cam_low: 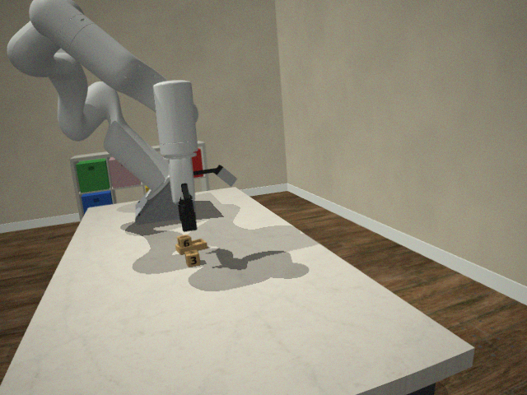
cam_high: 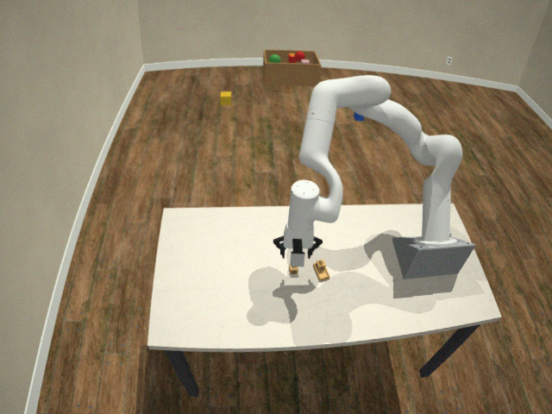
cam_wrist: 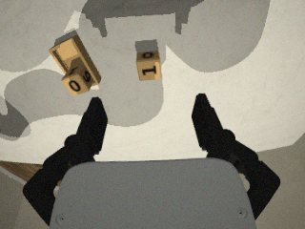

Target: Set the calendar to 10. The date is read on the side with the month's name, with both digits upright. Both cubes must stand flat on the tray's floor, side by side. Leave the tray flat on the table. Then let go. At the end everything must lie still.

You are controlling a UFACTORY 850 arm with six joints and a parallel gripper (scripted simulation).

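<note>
The white jointed arm (cam_high: pixel 318 128) (cam_low: pixel 106 51) reaches from a grey wedge-shaped base (cam_high: pixel 435 263) (cam_low: pixel 158 208) across the white, faintly veined counter (cam_high: pixel 200 289) (cam_low: pixel 255 332) (cam_wrist: pixel 238 86). Its black two-fingered tool (cam_high: pixel 296 257) (cam_low: pixel 188 228) (cam_wrist: pixel 149 106) hangs pointing down above the counter, fingers spread wide, with nothing between them. A small light-brown wooden tray (cam_high: pixel 324 273) (cam_low: pixel 201 244) (cam_wrist: pixel 89 59) lies on the counter near the loose cube. One light-brown wooden cube with black digits (cam_high: pixel 320 263) (cam_low: pixel 184 242) (cam_wrist: pixel 76 82) is at one end of the tray, showing a 6 to the exterior view and a 0 on another face in the wrist view; whether it sits fully flat on the tray's floor is hard to tell. The second light-brown numbered cube (cam_high: pixel 292 270) (cam_low: pixel 193 259) (cam_wrist: pixel 149 66) rests outside the tray, directly on the counter and apart from it. That one shows a 3 to the exterior view, and a 1 and a 0 to the wrist view. The cubes are not side by side in the tray, so the calendar does not read 10.
</note>
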